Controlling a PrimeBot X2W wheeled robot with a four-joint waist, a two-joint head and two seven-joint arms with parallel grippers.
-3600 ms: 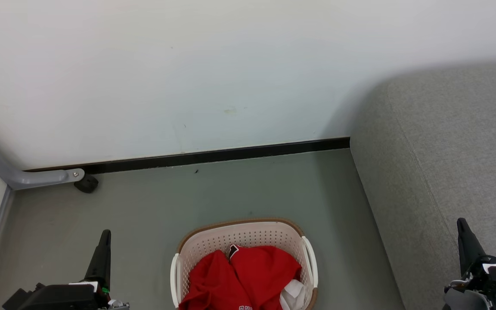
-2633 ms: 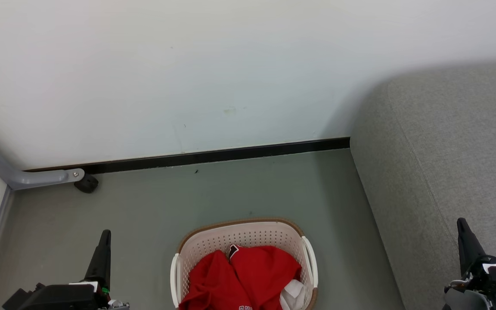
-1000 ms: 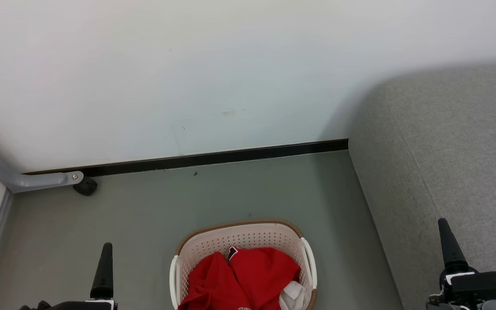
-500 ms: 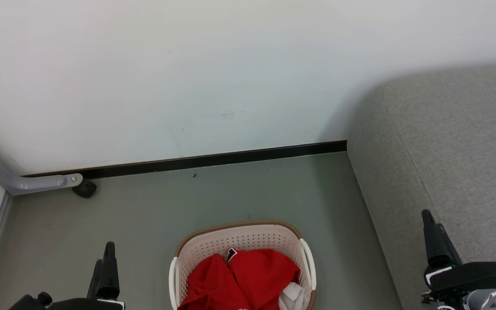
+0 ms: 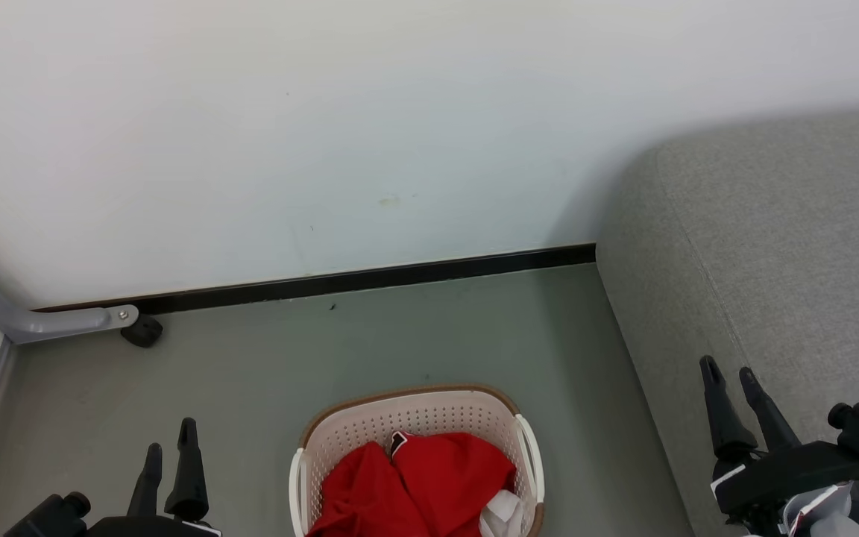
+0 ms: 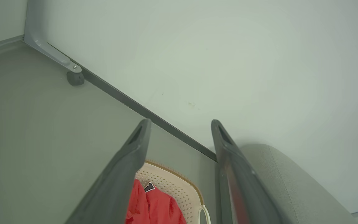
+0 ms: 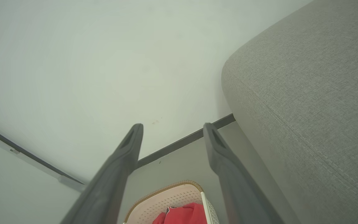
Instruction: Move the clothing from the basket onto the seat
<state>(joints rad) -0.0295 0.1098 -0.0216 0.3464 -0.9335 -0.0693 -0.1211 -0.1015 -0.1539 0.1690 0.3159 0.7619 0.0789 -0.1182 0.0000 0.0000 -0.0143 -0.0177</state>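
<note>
The step in hand looks to be the reach for a first garment. The red jerseys (image 5: 429, 477) lie crumpled in the oval cream basket (image 5: 414, 415), with a white garment (image 5: 502, 512) tucked at their right edge. The basket stands on the floor (image 5: 370, 343) near the grey seat (image 5: 787, 261). The left gripper (image 5: 170, 436) and right gripper (image 5: 728, 367) flank it, dark fingers parted and empty. A good pick would drop from above onto a raised fold of soft cloth, clear of the perforated plastic wall and woven-look rim, and pinch deep so the slack fabric does not slip. The seat's coarse upholstery, round-edged and seamed, offers a broad landing.
</note>
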